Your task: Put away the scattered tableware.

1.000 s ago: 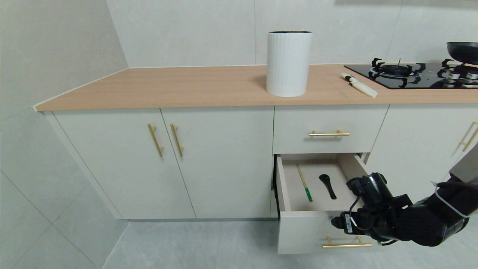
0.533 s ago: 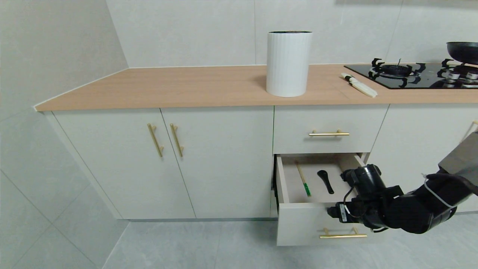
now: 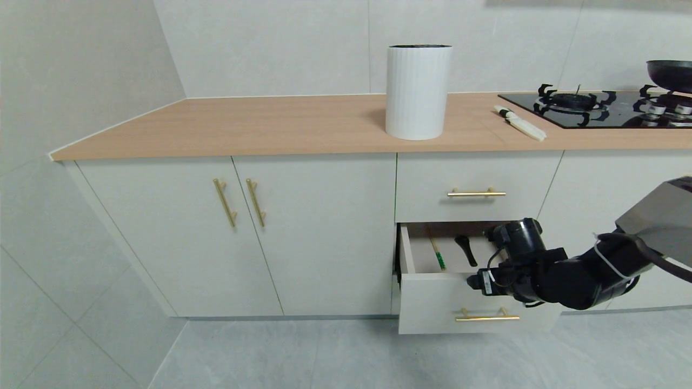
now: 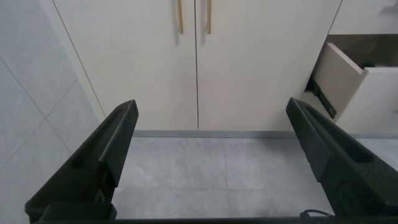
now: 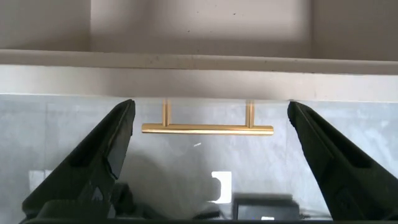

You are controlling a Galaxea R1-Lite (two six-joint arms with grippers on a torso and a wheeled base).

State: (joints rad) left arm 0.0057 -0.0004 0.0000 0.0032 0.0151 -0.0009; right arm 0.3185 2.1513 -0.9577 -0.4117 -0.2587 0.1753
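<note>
Facing slim brass handle (image 5: 207,129): splayed right end effector (image 5: 210,109)

So there's a tall white ribbed canister (image 3: 418,92) standing upright on the wooden counter (image 3: 243,124). Off to the right, a black gas hob (image 3: 594,111) is set into it, with a dark pan (image 3: 670,73) on the far burner. Below the counter are two pale cabinet doors (image 3: 313,237), both shut, their gold bar handles (image 3: 225,202) side by side. Grey tile floor (image 3: 270,351) underneath.
</note>
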